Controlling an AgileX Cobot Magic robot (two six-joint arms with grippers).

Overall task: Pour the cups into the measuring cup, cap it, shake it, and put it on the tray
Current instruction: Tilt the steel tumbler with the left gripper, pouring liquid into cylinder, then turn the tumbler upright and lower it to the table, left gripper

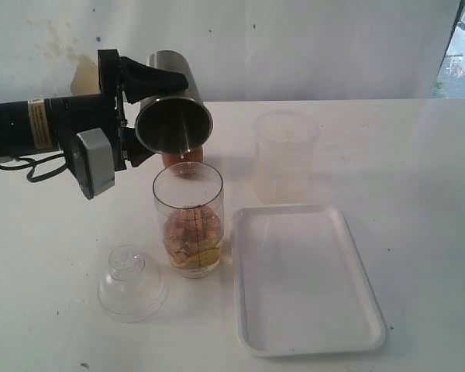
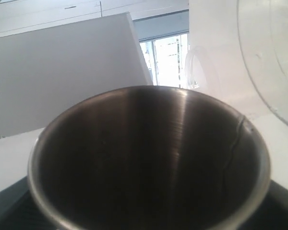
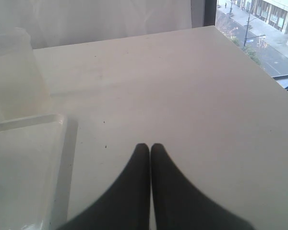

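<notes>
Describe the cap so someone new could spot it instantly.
Find the white tray; the tall scale-marked measuring cup stands just left of it. The cap sits on the table left of that cup, nearer the camera: a low clear dome with a small round neck, not a cup.

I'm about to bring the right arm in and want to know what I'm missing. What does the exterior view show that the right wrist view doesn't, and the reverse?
Exterior only: the left claw holding the steel tumbler tipped above the partly filled measuring cup, with the cap lying on the table beside it. Right wrist only: the right claw, shut and holding nothing, and a street outside. Both: the tray, the frosted cup and the table.
</notes>
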